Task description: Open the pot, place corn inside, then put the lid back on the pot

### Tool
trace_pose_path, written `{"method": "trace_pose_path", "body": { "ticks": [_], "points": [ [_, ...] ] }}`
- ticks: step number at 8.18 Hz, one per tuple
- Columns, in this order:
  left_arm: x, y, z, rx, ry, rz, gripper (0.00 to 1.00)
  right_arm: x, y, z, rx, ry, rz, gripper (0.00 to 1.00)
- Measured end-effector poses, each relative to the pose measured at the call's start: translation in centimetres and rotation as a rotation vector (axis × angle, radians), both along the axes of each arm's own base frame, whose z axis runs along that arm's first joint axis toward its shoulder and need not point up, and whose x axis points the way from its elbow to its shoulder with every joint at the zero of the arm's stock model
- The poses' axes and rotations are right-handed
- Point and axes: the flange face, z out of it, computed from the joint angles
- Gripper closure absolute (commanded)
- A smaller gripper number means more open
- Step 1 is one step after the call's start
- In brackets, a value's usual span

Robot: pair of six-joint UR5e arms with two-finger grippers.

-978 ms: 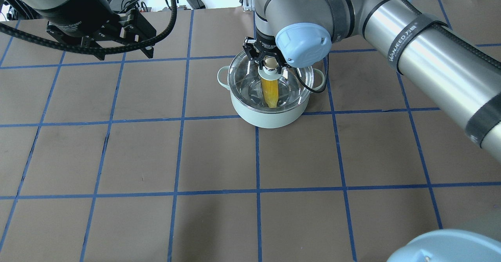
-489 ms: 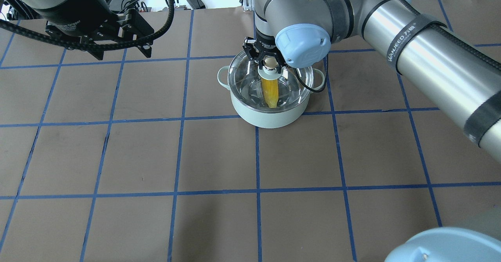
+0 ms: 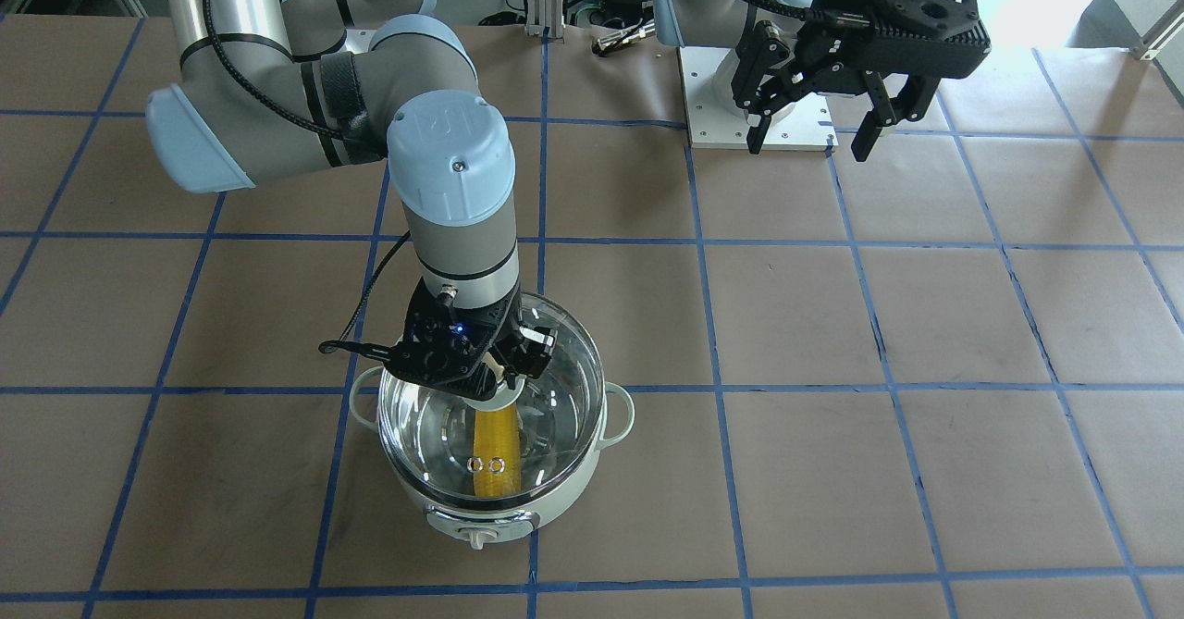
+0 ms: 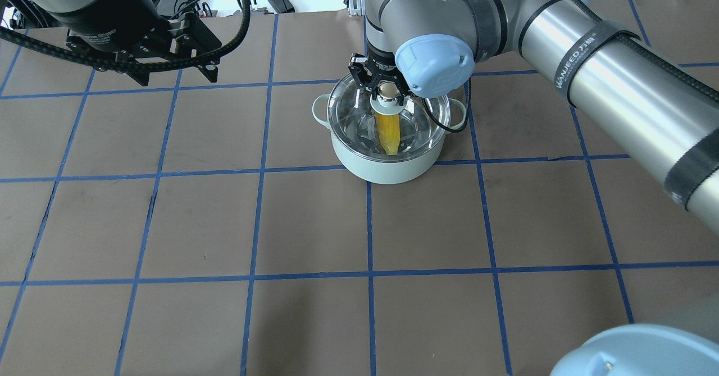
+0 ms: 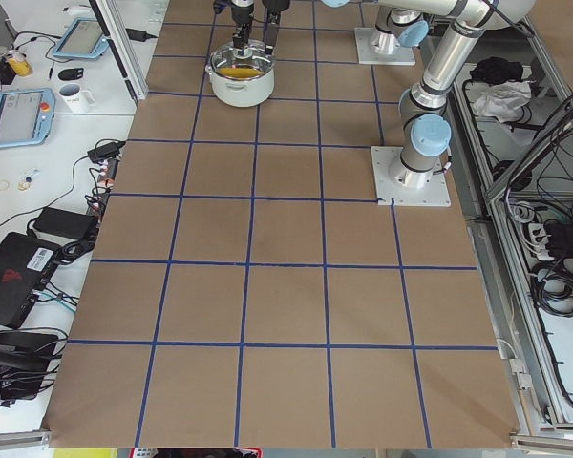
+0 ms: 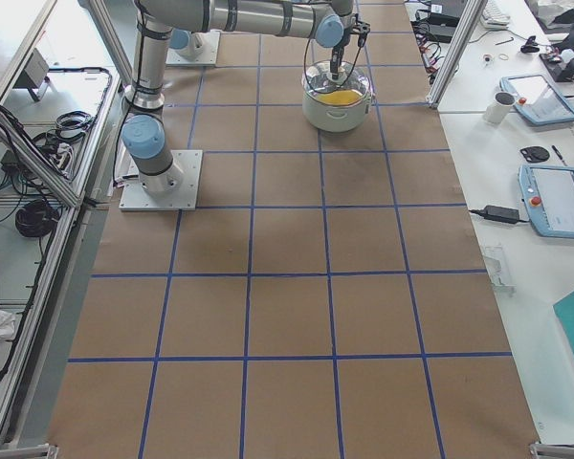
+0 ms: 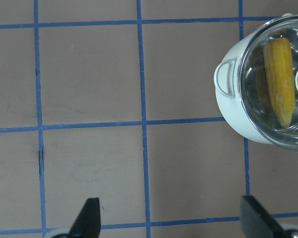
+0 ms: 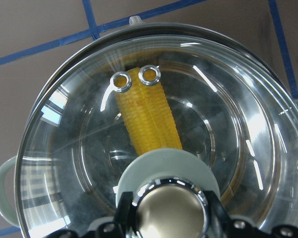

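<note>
Overhead exterior shows you that almost nothing has moved in the last second. Your right hand (image 4: 386, 88) stays clenched on the metal knob (image 8: 171, 210) of the lid (image 4: 348, 117), and the lid sits level on the rim of the pot (image 4: 387, 171), exactly where it was. Only the left hand (image 3: 809, 142) has drifted slightly. It hangs high over the tabletop (image 4: 196, 224), well apart from the pot, with its fingers spread and holding nothing.

The corn (image 4: 387, 131) lies inside the pot and shows yellow through the glass under the two vent rings (image 8: 149, 73). With the corn in and the lid seated, the task looks all but finished. What remains for you, by my reading, is to let go of the knob and lift straight up.

Watch the black cable (image 4: 449, 124) from the right wrist. It loops down beside the pot's side handle (image 4: 460, 112) and could catch there as you pull away, nudging the lid
</note>
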Motion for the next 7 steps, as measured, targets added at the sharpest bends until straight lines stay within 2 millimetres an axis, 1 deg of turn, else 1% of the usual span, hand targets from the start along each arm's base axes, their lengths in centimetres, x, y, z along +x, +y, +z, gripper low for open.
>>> {"method": "trace_pose_path", "body": {
  "ticks": [7],
  "points": [
    [-0.02,-0.21,-0.33,0.006,0.001,0.0,0.0,0.08,-0.33,-0.29,-0.033,-0.007,0.009,1.0]
  ]
}}
